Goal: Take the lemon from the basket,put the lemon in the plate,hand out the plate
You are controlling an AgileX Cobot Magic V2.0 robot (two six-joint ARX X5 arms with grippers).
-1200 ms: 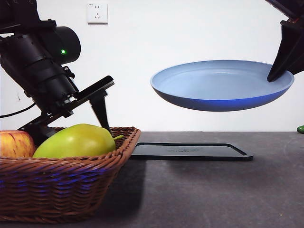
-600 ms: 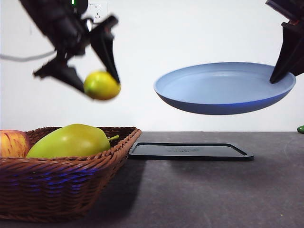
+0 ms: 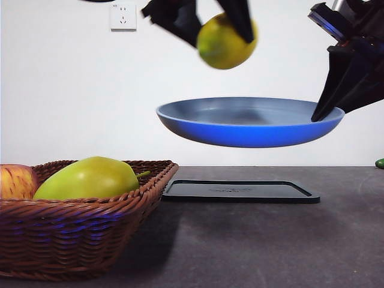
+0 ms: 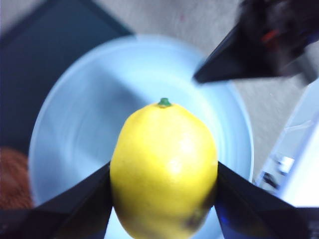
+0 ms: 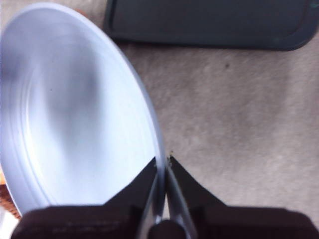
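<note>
My left gripper is shut on the yellow lemon and holds it in the air just above the light blue plate. In the left wrist view the lemon sits between my jaws with the plate beneath it. My right gripper is shut on the plate's right rim and holds the plate level above the table; the right wrist view shows the jaws pinching the rim of the plate. The wicker basket stands at the front left.
The basket holds a large yellow-green fruit and a red-yellow apple. A flat black tray lies on the table under the plate. A small green thing shows at the right edge.
My left gripper has lifted the lemon out of the basket and carried it right to above the plate. The plate has moved left and a little lower.
</note>
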